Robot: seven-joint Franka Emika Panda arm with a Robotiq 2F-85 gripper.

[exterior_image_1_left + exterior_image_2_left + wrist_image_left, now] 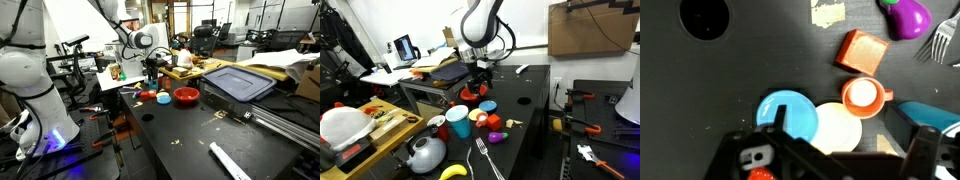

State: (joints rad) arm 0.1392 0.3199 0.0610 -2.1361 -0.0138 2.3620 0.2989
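the small white plate (pixel 837 128) looks like toy tableware, so it is probably light, stiff plastic, smooth and a little slippery, and not fragile. lying flat on the bench (pixel 740 70), it offers little to pinch from straight above. the best hold is likely across its rim where the edge is free, or with one finger tucked under the lip. in the wrist view the blue plate (pixel 785 110) touches it on the left and the orange cup (pixel 862 95) sits against its far edge. a gentle pinch should do; squeezed too hard, it may skid or flip.

it is a plain, round, shallow disc with no markings, pale against the black bench top. it lies right below the gripper (pixel 845 150), whose jaws are spread wide with nothing between them, above the plate and not touching it. in an exterior view a red bowl (pixel 186 96) stands near this cluster. farther off in the wrist view lie an orange block (pixel 862 50), a purple eggplant (pixel 905 15) and a fork (pixel 940 40).
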